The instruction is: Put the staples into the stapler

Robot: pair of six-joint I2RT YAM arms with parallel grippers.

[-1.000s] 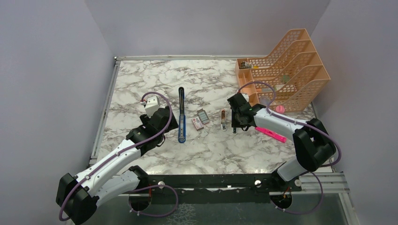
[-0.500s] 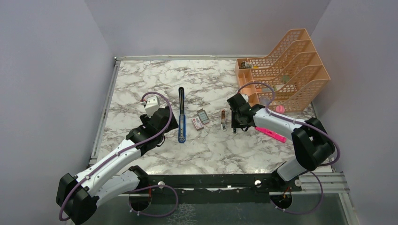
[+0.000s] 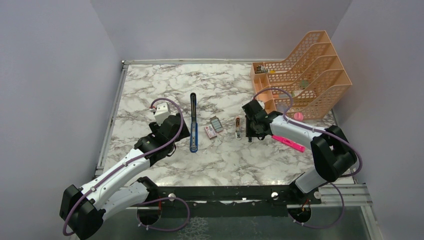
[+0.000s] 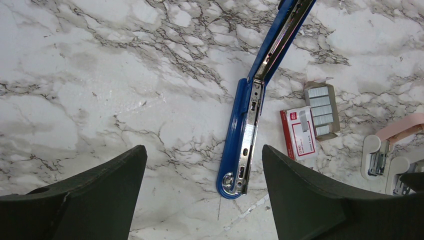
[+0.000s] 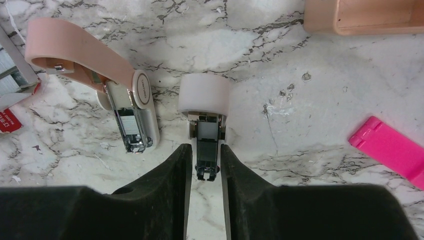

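The blue stapler (image 3: 193,123) lies opened out flat with its silvery channel up. It also shows in the left wrist view (image 4: 247,130). My left gripper (image 4: 201,150) is open and empty, held just left of the stapler. The pink-and-white staples box (image 4: 298,132) and its grey tray of staple strips (image 4: 320,107) lie just right of the stapler (image 3: 213,127). My right gripper (image 5: 206,150) is low on the table (image 3: 251,134), part open around a small white mini stapler.
A small pink mini stapler (image 5: 95,70) lies open to the left of my right gripper (image 3: 238,128). A pink highlighter (image 3: 289,143) lies to its right (image 5: 390,150). An orange file organiser (image 3: 305,75) stands at the back right.
My right gripper has shifted very slightly. The left arm, the stapler and the staples have not moved.
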